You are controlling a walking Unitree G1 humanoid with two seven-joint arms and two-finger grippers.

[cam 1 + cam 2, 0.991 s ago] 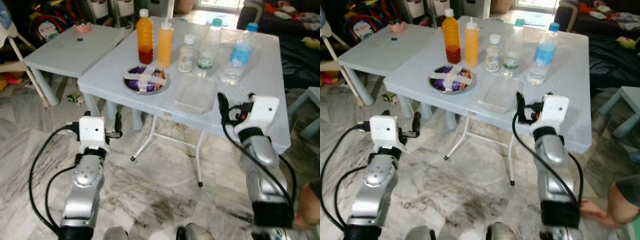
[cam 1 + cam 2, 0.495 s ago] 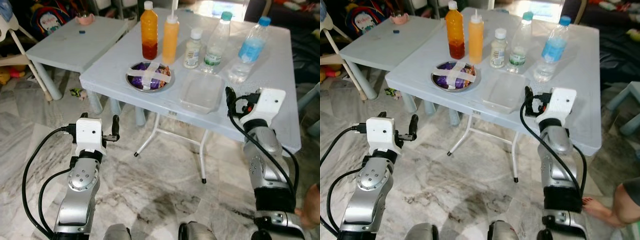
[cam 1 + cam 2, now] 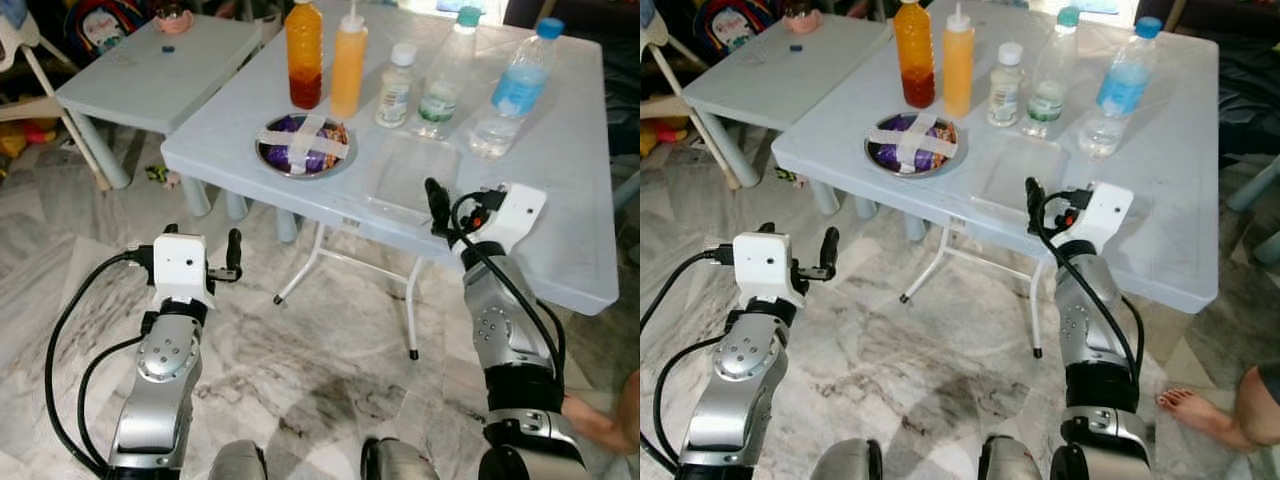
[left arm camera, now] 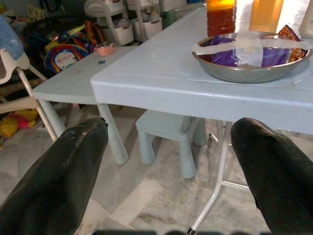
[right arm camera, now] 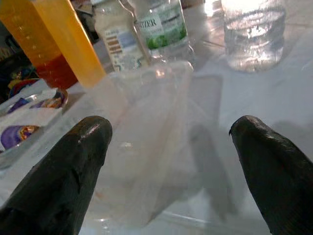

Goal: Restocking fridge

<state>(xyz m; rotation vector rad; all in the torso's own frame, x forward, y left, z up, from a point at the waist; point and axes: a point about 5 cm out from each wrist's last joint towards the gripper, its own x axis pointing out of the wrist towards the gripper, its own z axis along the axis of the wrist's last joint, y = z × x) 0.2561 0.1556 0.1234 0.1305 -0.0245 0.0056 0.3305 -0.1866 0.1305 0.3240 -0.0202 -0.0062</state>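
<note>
Right hand [image 5: 168,142], fingers apart, at the table [image 3: 560,200] edge before clear container [image 5: 146,122].

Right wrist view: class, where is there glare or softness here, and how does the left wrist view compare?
Right wrist view: the water bottle blows out white near its top, the clear tray has faint edges, and the near fingers are soft. Left wrist view: bright wash behind the orange bottles; the metal bowl stays fairly sharp.
</note>
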